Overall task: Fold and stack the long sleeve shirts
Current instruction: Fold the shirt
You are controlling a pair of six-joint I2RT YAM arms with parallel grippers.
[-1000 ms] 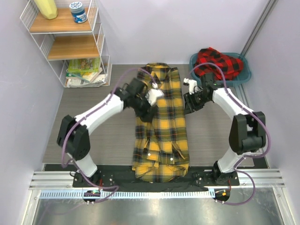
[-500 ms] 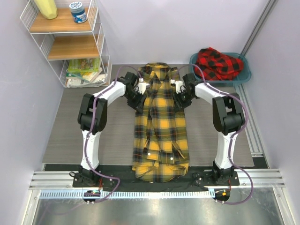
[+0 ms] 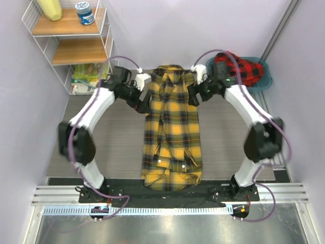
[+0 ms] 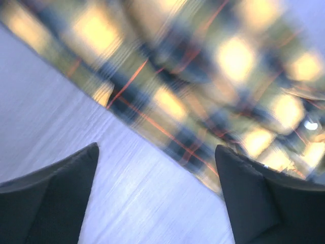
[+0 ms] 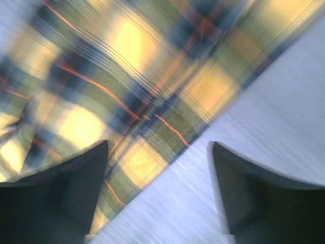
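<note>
Top external view has the yellow-and-black shirt laid out long and flat on the table, collar at the far end, its shoulders lying between the two grippers. I see the left gripper just off one shoulder edge and the right gripper just off the other. The wrist cameras are blurred, but both pairs of fingers stand wide apart with nothing pinched. Bare table shows between the left fingers, and the cloth's edge runs beneath the right fingers. Just beyond the right gripper, on its outer side, the red-and-black shirt sits heaped in the teal basin.
</note>
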